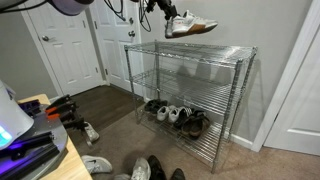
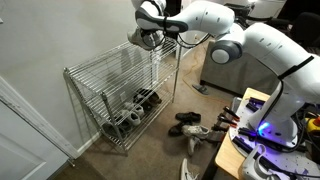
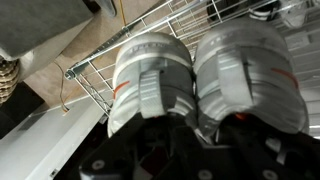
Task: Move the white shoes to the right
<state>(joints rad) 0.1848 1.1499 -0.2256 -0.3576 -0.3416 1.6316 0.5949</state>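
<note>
The white shoes (image 1: 192, 25) hang as a pair in the air above the top shelf of the wire rack (image 1: 190, 52). My gripper (image 1: 168, 17) is shut on their heel ends. In the wrist view both white shoes (image 3: 150, 75) fill the picture side by side, toes pointing away, with the gripper (image 3: 190, 125) clamped where their inner edges meet. In an exterior view the shoes (image 2: 144, 39) are held over the rack's far top corner (image 2: 150, 52) by the gripper (image 2: 162, 33).
Several other shoes sit on the rack's bottom shelf (image 1: 178, 116) (image 2: 130, 110). Loose shoes lie on the floor (image 1: 90, 131) (image 2: 190, 126). A white door (image 1: 65, 45) stands beside the rack, and a desk with equipment (image 1: 30, 140) is nearby.
</note>
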